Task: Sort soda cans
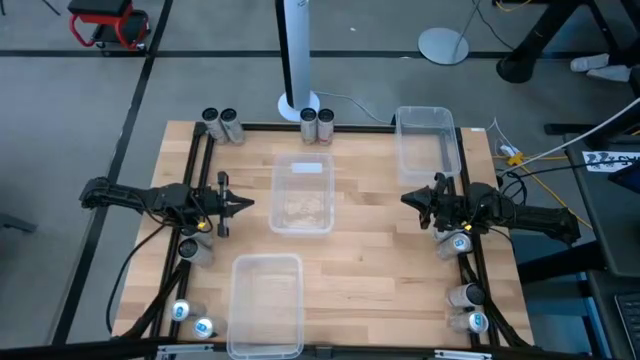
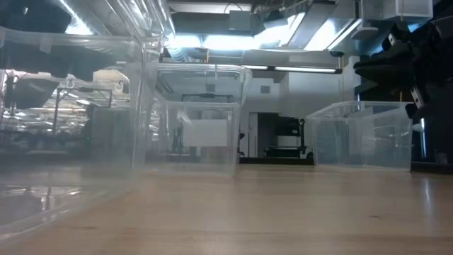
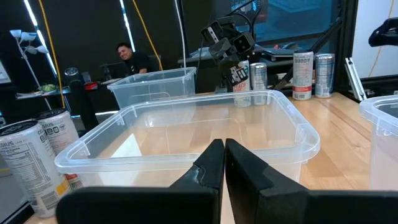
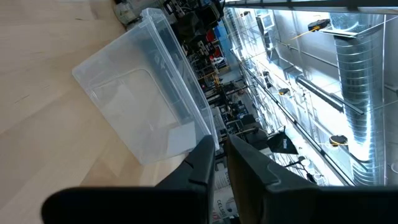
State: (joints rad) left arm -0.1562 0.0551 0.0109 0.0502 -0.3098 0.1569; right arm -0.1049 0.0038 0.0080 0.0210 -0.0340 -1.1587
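Left gripper (image 1: 243, 205) level, just left of the middle bin (image 1: 303, 193), fingers pressed together, empty. Right gripper (image 1: 408, 199) level on the bin's right, tips pinched together, empty. Soda cans (image 1: 219, 124) upright along the table (image 1: 370, 270) edges around the bin, axes vertical; nutrition print on one, brand unreadable.

Three clear bins (image 1: 303, 195) (image 1: 428, 140) (image 1: 266, 300) on the wooden table (image 1: 380, 250); a person (image 3: 132, 59) sits beyond.

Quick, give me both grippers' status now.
Left gripper: closed, holding nothing, beside the middle bin.
Right gripper: closed, holding nothing, on that bin's other side.
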